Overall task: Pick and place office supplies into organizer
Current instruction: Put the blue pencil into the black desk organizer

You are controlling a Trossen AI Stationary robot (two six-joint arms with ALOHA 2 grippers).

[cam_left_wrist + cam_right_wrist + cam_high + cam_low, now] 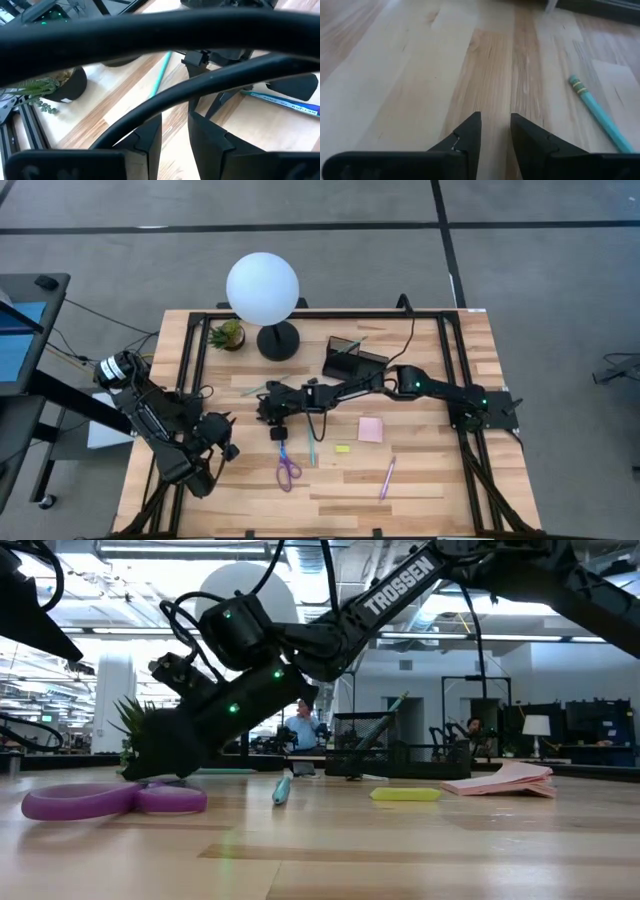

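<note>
Early stage by the look of it: organizer [352, 358] holds 1 pen at most, while scissors [287, 470], sticky pad [371, 429], yellow piece [342, 448] and pink pen [387, 477] lie loose on the table [440, 480]; right gripper [495, 131] low over bare wood, fingers slightly apart, empty; left gripper [174, 132] likewise parted, holding nothing.

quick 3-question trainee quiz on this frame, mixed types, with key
1. True or false: the scissors lie inside the organizer.
2. Which lies nearest the sticky pad? A) plant B) yellow piece C) lamp
3. Fill in: the right gripper is over the table's ___ half.

Key: 1 false, they lie on the table; 2 B; 3 left.
</note>
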